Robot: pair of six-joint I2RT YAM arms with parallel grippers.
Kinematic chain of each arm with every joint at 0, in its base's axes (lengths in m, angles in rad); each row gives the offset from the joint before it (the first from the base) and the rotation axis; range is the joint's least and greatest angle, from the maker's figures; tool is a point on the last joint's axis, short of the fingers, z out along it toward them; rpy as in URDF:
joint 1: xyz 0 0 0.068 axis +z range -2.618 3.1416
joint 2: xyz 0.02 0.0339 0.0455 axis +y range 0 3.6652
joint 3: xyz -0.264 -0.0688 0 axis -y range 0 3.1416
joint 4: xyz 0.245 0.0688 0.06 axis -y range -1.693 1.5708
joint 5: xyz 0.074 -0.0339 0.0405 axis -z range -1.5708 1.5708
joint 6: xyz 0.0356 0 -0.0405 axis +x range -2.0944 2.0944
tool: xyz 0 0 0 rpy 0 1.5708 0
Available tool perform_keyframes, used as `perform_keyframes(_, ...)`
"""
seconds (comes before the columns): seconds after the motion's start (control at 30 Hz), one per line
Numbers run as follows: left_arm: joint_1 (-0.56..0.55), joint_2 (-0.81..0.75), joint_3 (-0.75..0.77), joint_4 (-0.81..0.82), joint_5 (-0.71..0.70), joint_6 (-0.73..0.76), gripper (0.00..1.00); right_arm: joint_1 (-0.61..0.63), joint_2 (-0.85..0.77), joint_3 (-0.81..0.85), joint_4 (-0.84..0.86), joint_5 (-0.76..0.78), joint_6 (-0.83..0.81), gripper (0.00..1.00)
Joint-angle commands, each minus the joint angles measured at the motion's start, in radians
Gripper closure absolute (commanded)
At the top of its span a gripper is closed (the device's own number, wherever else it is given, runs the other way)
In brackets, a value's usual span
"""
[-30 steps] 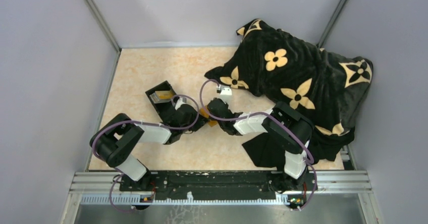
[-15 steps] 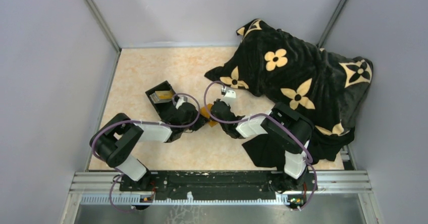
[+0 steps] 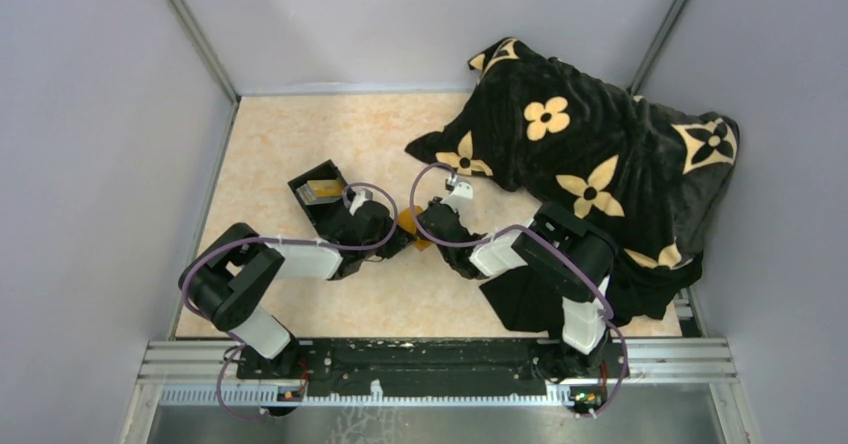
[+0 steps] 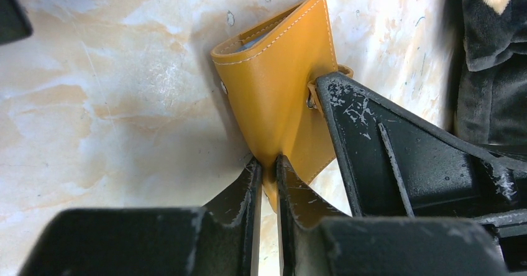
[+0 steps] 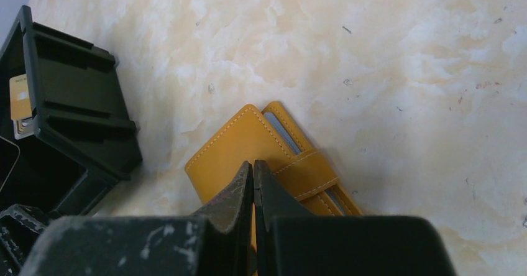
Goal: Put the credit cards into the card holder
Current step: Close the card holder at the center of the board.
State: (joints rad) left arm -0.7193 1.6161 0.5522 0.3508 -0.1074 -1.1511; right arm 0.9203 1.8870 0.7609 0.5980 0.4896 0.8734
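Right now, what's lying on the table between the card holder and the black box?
Only bare marble tabletop lies between the card holder and the black box; the right wrist view shows it.

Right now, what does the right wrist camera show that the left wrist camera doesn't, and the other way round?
Only the right wrist: the black box at left with a golden-tan card inside, and the right gripper shut, its tips over the card holder. Only the left wrist: the left gripper pinching the holder's lower edge, and the black blanket at right. Both: the orange-tan holder with the marbled table behind it, and a pale card edge showing in its open end.
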Motion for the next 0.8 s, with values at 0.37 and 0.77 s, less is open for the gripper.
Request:
perform_keyframes(0.37, -0.014, 0.094, 0.022, -0.252, -0.014, 0.017, 0.84, 0.051, 0.174, -0.161, -0.421, -0.241, 0.052, 1.00)
perform_keyframes(0.77, -0.012, 0.030, 0.013, -0.259, -0.035, 0.019, 0.83, 0.046, 0.153, -0.189, -0.437, -0.237, 0.073, 0.80)
